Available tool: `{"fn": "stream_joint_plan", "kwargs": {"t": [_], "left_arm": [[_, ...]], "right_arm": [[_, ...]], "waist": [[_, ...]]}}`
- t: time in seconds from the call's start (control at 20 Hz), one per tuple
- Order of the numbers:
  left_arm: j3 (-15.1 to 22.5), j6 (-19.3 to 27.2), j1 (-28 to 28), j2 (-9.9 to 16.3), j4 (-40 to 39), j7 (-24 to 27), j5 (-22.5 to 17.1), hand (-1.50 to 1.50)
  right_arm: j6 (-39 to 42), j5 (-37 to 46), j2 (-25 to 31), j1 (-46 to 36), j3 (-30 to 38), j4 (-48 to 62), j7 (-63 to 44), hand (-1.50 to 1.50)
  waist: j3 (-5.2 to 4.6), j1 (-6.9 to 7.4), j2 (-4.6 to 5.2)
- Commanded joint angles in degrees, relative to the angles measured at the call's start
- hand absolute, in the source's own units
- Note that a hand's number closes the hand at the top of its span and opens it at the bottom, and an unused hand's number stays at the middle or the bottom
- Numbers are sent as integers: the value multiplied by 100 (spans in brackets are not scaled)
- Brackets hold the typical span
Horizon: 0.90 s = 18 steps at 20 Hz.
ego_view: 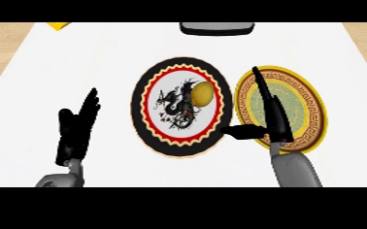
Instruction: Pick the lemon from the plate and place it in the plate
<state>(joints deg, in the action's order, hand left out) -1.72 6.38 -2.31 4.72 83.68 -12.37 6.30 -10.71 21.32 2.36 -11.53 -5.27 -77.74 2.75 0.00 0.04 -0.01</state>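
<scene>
Firstly, far left: we see a small yellow object [58, 25] at the bench's far edge, cut off by the frame, so we cannot tell what it is.
Bench: we note a white bench [108, 53] that carries both plates, with a tan surface showing past its far corners.
Left hand: we find the left hand [75, 128] near the lower left, fingers straight and pointing away from the robot, holding nothing, well apart from the plates.
Dragon plate: we mark the dragon plate [154, 85] in the middle, black-rimmed with a red zigzag ring and a black dragon on its white centre.
Lemon: we place the lemon [204, 93] on the dragon plate's white centre, toward its right side, just beside the dragon figure and untouched by either hand.
Dark object: we see a dark grey object [217, 27] at the far edge, above the dragon plate.
Right hand: we find the right hand [272, 119] with fingers straight and together, thumb spread toward the dragon plate's lower right rim, lying across the gold plate and grasping nothing.
Gold plate: we mark the gold plate [309, 107] at the right, yellow-rimmed with a green centre, just beside the dragon plate.
</scene>
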Motion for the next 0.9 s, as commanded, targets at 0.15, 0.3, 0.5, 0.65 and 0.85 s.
{"fn": "stream_joint_plan", "kwargs": {"t": [0.15,0.3,0.5,0.65,0.85], "left_arm": [[299,417,-7,-357,14,-67,391,0],[158,86,94,-97,525,-427,148,0],[231,129,319,-188,405,-70,246,0],[188,5,346,-187,411,-69,103,0],[41,-110,361,50,737,-492,70,0]], "right_arm": [[80,38,161,74,239,1,104,-150],[325,-185,470,16,603,88,101,-150],[342,-342,598,197,827,43,379,-150],[240,-410,571,450,919,213,905,-150],[185,-434,673,109,1127,244,519,-150]], "waist": [[0,-4,-1],[1,4,-3],[0,1,-4],[1,0,-4],[1,8,-6]]}}
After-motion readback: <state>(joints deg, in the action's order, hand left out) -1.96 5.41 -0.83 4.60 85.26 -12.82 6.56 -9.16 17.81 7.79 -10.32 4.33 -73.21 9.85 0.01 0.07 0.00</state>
